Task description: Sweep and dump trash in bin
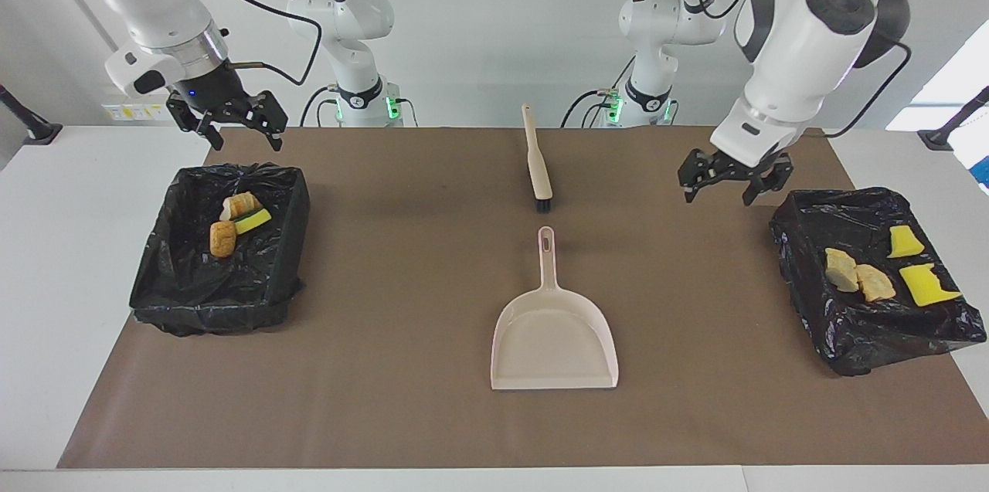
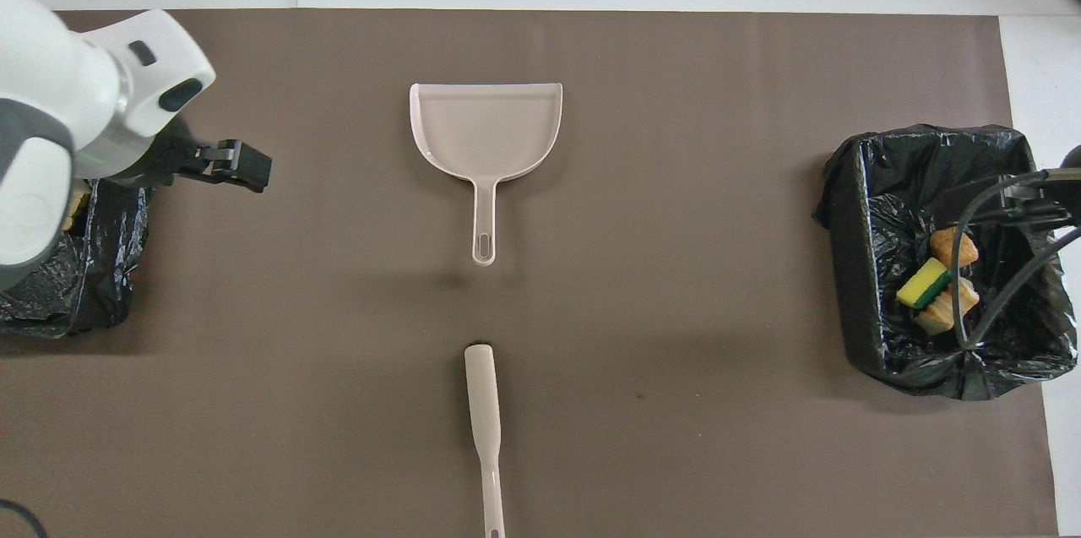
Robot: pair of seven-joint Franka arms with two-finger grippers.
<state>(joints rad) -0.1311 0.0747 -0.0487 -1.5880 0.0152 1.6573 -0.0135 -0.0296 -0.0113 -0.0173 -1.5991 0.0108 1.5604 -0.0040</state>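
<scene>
The trash lies in two black-lined bins. Two tan lumps [image 1: 858,276] and two yellow sponge pieces [image 1: 923,283] sit in the bin [image 1: 873,341] at the left arm's end. Bread lumps [image 1: 222,237] and a green-topped sponge [image 2: 923,283] sit in the bin [image 1: 216,307] at the right arm's end. My left gripper [image 1: 718,195] hangs open and empty over the mat beside its bin. Over the other bin, my right gripper [image 1: 247,143] waits open and empty.
A beige dustpan [image 1: 554,337] lies flat mid-mat, its handle pointing toward the robots. A beige hand brush [image 1: 538,164] lies nearer the robots, in line with that handle. Brown mat [image 1: 386,368] covers the table between the bins.
</scene>
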